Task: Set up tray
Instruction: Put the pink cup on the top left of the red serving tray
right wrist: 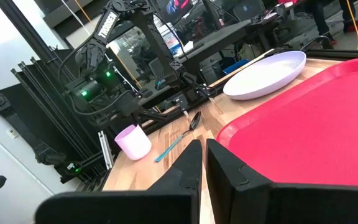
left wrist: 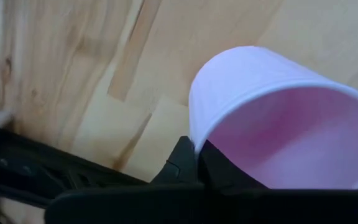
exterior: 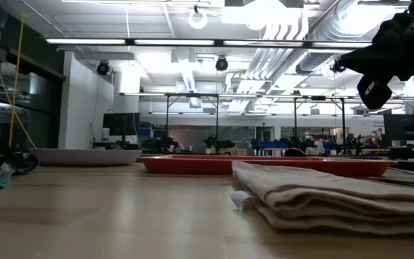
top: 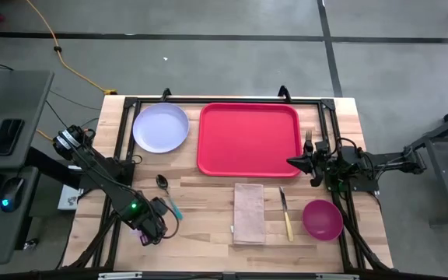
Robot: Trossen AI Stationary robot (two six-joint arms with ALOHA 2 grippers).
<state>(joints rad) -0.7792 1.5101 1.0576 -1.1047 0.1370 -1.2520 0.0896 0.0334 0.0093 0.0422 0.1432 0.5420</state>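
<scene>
The red tray [top: 249, 138] lies at the table's far middle and also shows in the right wrist view [right wrist: 316, 124]. My left gripper [top: 150, 225] is at the near left corner, shut on a lilac cup [left wrist: 278, 118]. That cup stands upright on the table in the right wrist view [right wrist: 132, 142]. My right gripper [top: 295, 162] hovers over the tray's right rim with its fingers shut, holding nothing; it also shows in the low view [exterior: 374, 92]. My left gripper holds the lilac cup by its rim [left wrist: 194, 134]. One finger [left wrist: 179, 163] is outside the wall and the other [left wrist: 225, 171] is inside the mouth. In the right wrist view the cup's base rests on the table.
A lilac plate [top: 160, 127] sits left of the tray. A teal-handled spoon [top: 166, 193] lies near the left gripper. A tan napkin [top: 249, 212], a yellow-handled knife [top: 285, 214] and a magenta bowl [top: 322, 218] are near the front. A fork [top: 308, 141] lies right of the tray.
</scene>
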